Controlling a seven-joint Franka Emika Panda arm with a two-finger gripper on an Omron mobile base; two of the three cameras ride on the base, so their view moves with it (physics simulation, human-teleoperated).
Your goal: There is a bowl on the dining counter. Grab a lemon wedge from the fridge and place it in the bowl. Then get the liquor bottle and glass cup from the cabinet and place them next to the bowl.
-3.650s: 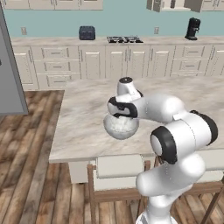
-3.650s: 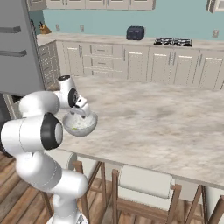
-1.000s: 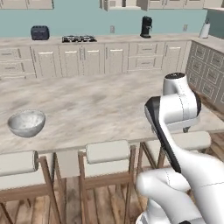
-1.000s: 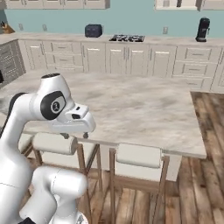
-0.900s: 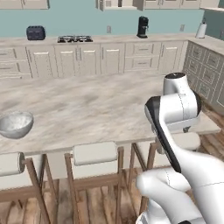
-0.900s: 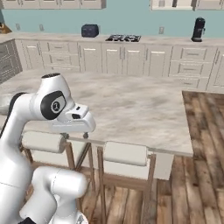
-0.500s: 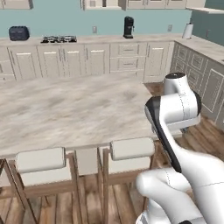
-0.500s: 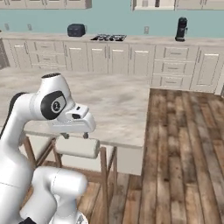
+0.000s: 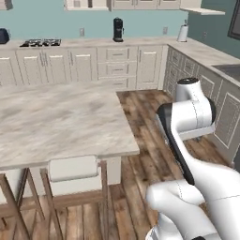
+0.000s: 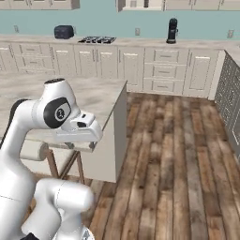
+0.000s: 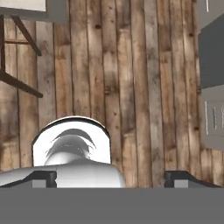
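From my station, the marble dining counter (image 9: 56,122) lies at left, with a stool (image 9: 73,168) tucked under its near edge. The bowl is not visible from here, but the lower parts of the bottle and cup show in the open cabinet at the top. At centre, the coffee machine (image 9: 118,29) stands on the far wall counter. At right, the end effector (image 11: 109,177) hangs over the wood floor (image 11: 127,78), fingers spread wide, grasping nothing. I judge this the transit toward the cabinet; next, go to the open cabinet.

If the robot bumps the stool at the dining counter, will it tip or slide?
The stool probably slides on the smooth wooden floor. Its tall, thin legs suggest it may tip if pushed high.
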